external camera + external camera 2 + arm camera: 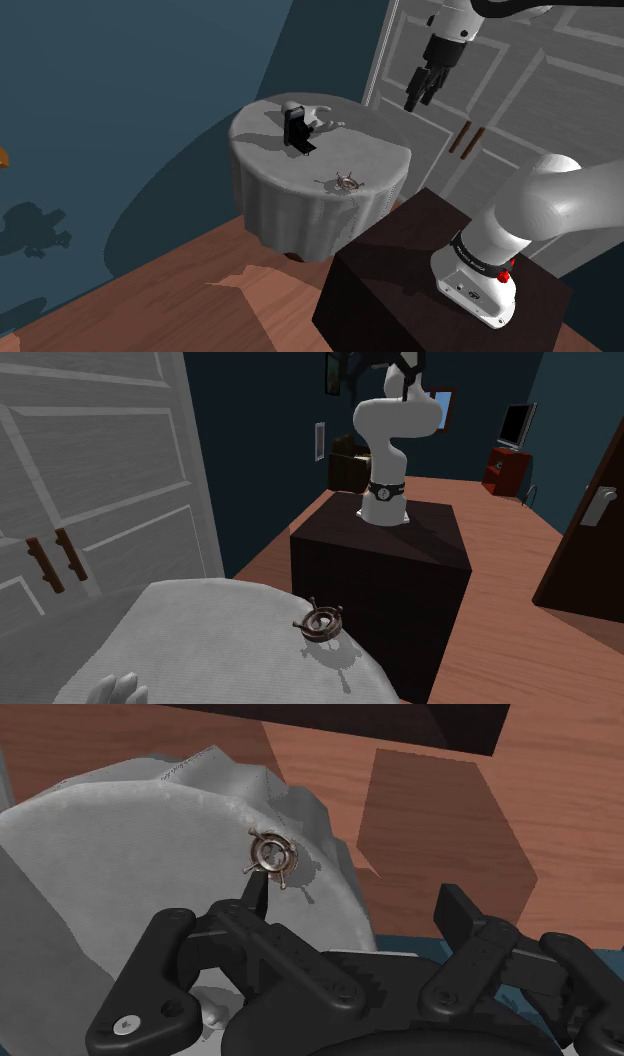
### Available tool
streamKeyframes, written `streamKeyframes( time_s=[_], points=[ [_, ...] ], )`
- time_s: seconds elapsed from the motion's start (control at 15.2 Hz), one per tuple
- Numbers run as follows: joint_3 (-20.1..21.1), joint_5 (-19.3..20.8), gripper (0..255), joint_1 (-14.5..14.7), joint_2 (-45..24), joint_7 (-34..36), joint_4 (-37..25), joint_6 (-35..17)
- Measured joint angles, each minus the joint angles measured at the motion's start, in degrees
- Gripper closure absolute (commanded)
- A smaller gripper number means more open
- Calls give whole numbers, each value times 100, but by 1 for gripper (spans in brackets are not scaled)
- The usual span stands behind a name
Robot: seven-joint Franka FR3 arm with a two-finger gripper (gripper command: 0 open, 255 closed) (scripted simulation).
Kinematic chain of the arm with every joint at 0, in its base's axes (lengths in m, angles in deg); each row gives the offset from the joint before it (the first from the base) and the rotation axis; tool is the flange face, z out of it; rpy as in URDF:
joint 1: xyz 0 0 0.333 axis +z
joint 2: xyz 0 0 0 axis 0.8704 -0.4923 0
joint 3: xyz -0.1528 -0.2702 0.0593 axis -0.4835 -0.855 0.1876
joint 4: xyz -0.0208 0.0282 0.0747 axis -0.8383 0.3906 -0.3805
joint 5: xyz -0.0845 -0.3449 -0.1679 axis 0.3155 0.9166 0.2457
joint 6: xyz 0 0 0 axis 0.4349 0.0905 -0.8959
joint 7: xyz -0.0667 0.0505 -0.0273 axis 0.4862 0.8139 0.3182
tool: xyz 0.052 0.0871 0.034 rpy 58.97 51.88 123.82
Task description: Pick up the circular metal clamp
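**Gripper released, high above the clamp on the cloth**

At the shoulder view's left are a dark blue wall (120,90) and a wooden floor (180,300). Next comes a round table (290,215) under a pale cloth that hangs down its sides. On its far part stands a small black object (298,132), with a pale curved thing (322,113) just beside it; I cannot tell what either is.

The circular metal clamp (349,181) lies flat on the cloth, a brownish ring with short spokes sticking out. It is near the table's edge on the side facing my stand (390,290) and well apart from the black object.

Further right, my gripper (421,98) hangs well above the table and points down in front of white panelled doors (560,90) with brown handles (461,138). My fingers (255,894) are spread apart and hold nothing. In the wrist view the clamp lies on the cloth beyond them, untouched.
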Motion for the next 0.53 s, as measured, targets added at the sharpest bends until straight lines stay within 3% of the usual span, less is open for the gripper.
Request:
streamKeyframes(
  time_s=[0.53],
  points=[
    [-23, 67, 0, -5, -929, -31, 864, -2053]
  ],
)
